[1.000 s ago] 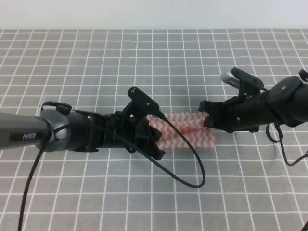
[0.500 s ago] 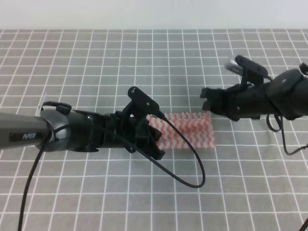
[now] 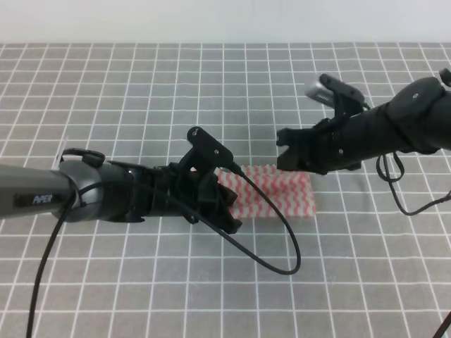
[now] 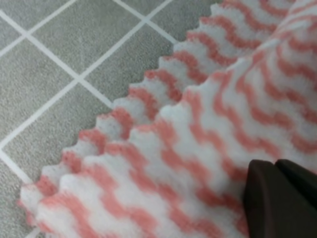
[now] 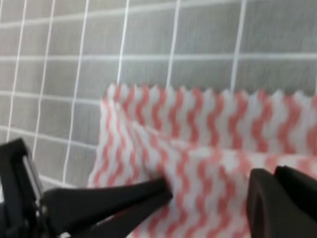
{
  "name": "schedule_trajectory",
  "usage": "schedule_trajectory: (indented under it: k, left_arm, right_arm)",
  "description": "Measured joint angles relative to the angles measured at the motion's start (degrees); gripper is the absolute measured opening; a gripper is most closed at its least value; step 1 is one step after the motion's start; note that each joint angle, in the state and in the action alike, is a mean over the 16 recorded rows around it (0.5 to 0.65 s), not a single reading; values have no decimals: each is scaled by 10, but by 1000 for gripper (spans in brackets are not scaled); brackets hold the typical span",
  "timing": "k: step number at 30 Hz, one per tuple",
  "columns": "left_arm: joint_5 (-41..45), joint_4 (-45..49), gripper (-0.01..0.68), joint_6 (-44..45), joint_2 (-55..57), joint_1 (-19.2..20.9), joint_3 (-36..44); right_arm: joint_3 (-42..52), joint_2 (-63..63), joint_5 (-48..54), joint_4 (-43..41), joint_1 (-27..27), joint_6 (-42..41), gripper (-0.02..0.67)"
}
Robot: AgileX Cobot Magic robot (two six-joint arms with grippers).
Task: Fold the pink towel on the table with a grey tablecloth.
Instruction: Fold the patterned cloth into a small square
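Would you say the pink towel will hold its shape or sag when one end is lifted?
The pink towel would probably sag: it lies in soft stacked layers with a rumpled ridge. It looks light and thin. Its fuzzy weave likely grips the left gripper rather than slipping.

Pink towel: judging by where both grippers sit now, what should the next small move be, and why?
Probably open the left gripper and back it off: the pink towel already lies folded on the grey tablecloth, and the right gripper hovers clear of it.

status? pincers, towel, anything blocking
Left pincer down on pink-and-white zigzag towel, closure unclear. Right pincer raised off the towel, holding nothing, jaw state unclear. Towel folded on grey grid tablecloth. Nothing blocking.
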Motion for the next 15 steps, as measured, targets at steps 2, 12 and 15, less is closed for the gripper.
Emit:
schedule_trajectory:
  k: [2,12,15]
  left_arm:
    - [0,0,0,0,0,0,0]
    - [0,0,0,-1,0,0,0]
    - [0,0,0,-1,0,0,0]
  right_arm:
    - [-2,4,14,-4,0,0,26]
    - [-2,26,-2,-22,0,0,-13]
    - [-2,32,-20,-28,0,0,-14]
